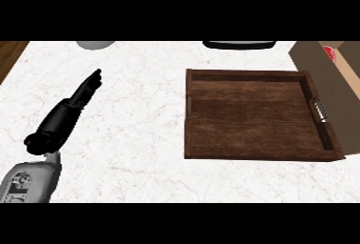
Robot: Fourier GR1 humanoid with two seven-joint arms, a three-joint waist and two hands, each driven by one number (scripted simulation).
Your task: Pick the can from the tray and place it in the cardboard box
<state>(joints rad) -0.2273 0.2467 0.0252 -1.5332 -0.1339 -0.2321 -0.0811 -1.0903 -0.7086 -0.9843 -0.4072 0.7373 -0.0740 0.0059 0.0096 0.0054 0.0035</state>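
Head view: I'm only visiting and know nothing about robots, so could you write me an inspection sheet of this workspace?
Surface: white marble counter; wood strip at far left edge.
Job's things: brown wooden tray holds nothing; cardboard box at right edge, something red and white inside, can not identifiable.
Clutter: grey round object and dark object, both cut off at top.
Hands: left hand open, fingers straight, over the counter; right hand not in view.
Cables: nothing seen.
Surroundings: nothing seen.

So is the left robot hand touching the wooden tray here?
Apart. The head view shows the left robot hand with straight fingers over bare white counter, well left of the tray.
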